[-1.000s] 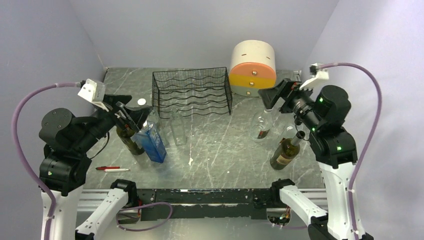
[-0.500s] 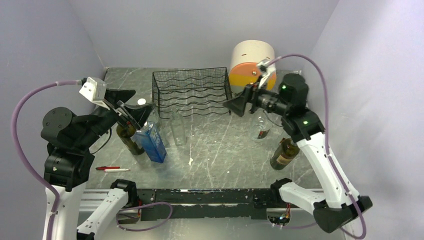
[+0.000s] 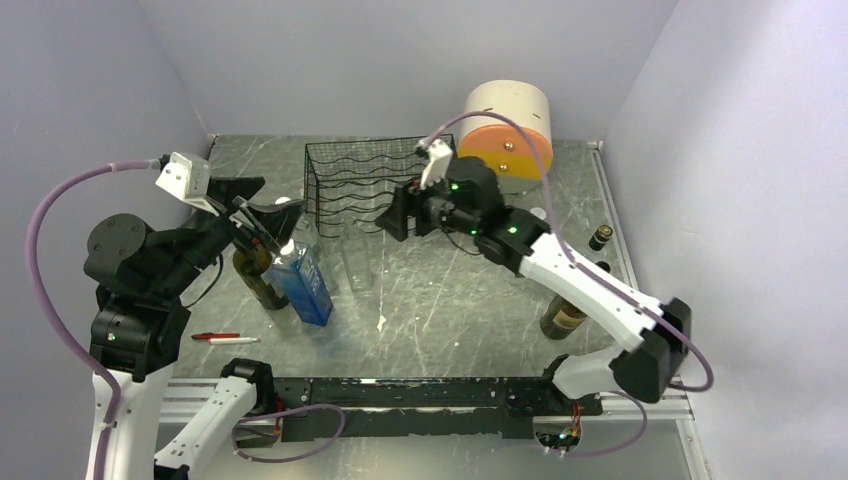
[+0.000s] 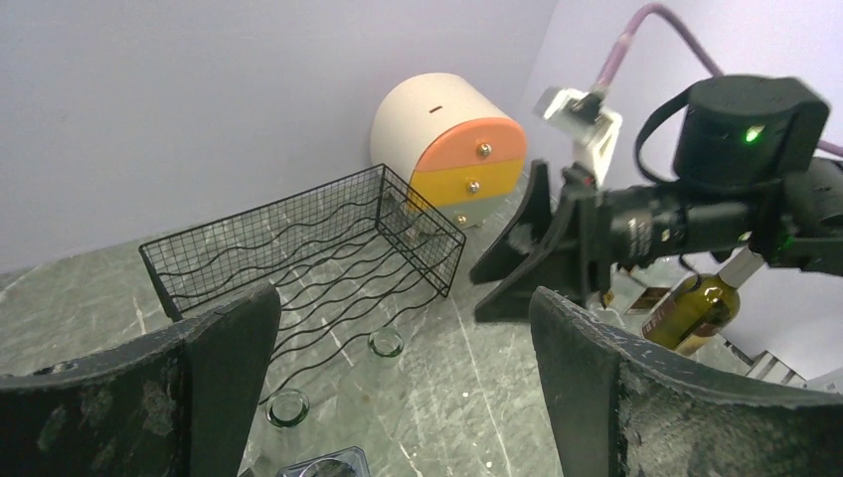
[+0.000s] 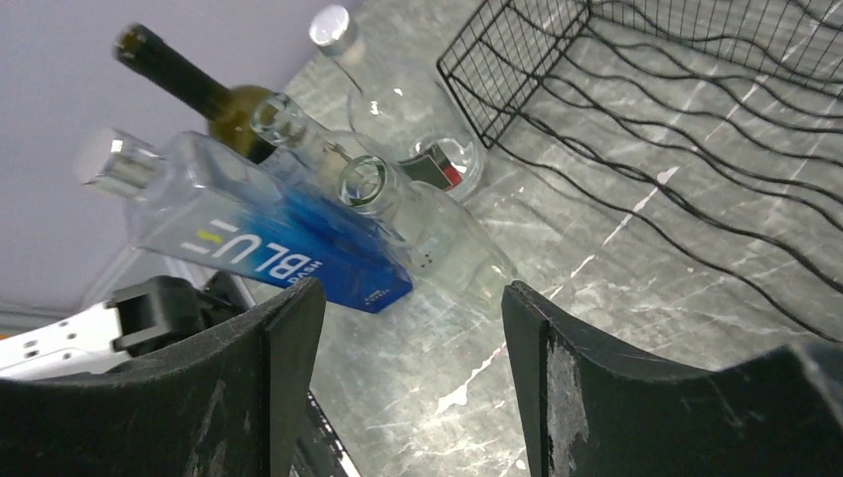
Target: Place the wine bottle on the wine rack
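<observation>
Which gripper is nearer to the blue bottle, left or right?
Left. The left gripper hangs just above the blue bottle, jaws open. The right gripper is farther off to the right, near the front of the wire rack.

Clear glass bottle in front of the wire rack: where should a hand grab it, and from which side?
Probably around the neck of the clear bottle, from its right, where the right hand hovers open. It stands upright, the blue bottle crowds its left and the wine rack stands behind, leaving the right side unblocked.
</observation>
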### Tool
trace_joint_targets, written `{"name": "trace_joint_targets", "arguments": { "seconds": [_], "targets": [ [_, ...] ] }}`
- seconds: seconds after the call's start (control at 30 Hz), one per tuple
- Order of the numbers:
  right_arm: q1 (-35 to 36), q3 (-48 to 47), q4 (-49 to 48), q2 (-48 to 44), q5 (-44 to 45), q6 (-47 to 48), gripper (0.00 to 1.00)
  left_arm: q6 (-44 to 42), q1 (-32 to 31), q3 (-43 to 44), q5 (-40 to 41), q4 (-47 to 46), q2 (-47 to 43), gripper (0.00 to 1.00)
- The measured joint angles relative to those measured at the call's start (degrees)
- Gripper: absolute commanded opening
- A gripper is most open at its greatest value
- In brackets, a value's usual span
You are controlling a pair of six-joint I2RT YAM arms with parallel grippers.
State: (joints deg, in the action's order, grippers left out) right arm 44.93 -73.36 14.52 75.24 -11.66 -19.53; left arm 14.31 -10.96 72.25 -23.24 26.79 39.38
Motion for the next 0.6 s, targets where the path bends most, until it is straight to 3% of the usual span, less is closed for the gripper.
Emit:
{"name": "trace_joint_targets", "arguments": {
  "seconds": [0.17,0.37,0.6],
  "targets": [
    [6.16,-3.1,0.44,7.06,6.73,0.57,0.8,0.02,0.0,0.31,0.63,0.55,0.2,1.0],
    [11.54,-9.11,0.74,13.86,13.75,1.84,0.81,0.04,0.0,0.59,0.7,1.29,0.33,0.99],
    [14.1,-10.12,-0.09,19.43,21.05,2.69,0.61,0.02,0.0,0.59,1.68,2.16,-0.39,1.0]
  ]
}}
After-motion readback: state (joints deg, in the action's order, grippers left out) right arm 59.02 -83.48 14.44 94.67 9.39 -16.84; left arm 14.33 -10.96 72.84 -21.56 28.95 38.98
